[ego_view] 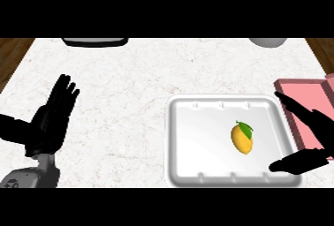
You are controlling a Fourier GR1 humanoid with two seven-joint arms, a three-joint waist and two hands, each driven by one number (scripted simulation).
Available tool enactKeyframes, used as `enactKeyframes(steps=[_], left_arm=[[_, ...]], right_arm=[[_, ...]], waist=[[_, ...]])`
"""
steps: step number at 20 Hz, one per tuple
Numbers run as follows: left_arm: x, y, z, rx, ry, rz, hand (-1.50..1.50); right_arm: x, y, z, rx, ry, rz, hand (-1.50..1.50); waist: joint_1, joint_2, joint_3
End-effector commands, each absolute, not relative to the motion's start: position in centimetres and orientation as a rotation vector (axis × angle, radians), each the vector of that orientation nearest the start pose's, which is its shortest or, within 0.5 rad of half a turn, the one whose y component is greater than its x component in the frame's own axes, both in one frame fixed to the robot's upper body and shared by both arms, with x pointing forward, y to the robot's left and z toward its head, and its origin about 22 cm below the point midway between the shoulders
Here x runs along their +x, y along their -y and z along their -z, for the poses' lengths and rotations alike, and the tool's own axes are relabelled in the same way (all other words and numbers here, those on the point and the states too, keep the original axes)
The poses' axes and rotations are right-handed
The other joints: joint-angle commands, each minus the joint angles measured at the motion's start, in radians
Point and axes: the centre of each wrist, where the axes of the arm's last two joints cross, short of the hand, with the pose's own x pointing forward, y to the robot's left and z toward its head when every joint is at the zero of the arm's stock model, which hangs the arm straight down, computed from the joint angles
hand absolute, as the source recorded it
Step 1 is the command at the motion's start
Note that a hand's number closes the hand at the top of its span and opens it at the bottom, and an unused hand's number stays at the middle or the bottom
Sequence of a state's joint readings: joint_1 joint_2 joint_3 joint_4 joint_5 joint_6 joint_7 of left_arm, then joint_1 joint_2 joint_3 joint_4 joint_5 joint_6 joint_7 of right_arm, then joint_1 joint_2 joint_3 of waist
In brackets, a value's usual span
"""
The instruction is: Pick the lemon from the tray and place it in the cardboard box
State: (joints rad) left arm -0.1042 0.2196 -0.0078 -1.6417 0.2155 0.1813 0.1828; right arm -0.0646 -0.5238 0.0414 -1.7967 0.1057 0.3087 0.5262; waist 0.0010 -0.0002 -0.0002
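The lemon [243, 137] lies in the right half of the white tray [189, 132], yellow with a green leaf at its far end, untouched and well inside the rim. The right hand [312, 121] hangs over the tray's right edge, spread wide: its fingers stretch out across the pink box [301, 88] toward the tray's far right corner, its thumb juts in at the near right corner, and nothing is between them. The left hand [55, 112] rests open at the left of the counter [130, 75], fingers up, well apart from the tray. The pick looks not yet begun. The risk I see is in the approach: the lemon is rounded and lies free, so fingers closing off-centre could roll it across the smooth tray floor. The raised rim sits between hand and fruit, so a low sweep might catch it and shove the tray. The box hugs the tray's right side and is partly hidden by the hand.
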Motion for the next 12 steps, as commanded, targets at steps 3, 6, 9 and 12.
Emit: enactKeyframes(steps=[3,6,9,12], left_arm=[[25.9,-26.1,-5.1,0.063,1.549,-0.121,0.00],[27.1,-25.3,-5.9,0.060,1.546,-0.112,0.00],[26.3,-27.0,-6.0,0.069,1.548,-0.099,0.00],[25.9,-26.2,-4.8,0.088,1.551,-0.100,0.00]], right_arm=[[26.7,30.4,-9.0,-0.426,1.172,-0.712,-1.50],[24.6,28.2,-9.0,-0.419,1.173,-0.706,-1.50],[25.5,29.6,-9.3,-0.401,1.185,-0.670,-1.50],[26.6,25.6,-8.0,-0.399,1.139,-0.715,-1.50]], waist=[[0.002,0.000,0.000],[-0.002,0.000,0.000],[0.001,0.000,0.000],[0.004,0.000,0.000]])
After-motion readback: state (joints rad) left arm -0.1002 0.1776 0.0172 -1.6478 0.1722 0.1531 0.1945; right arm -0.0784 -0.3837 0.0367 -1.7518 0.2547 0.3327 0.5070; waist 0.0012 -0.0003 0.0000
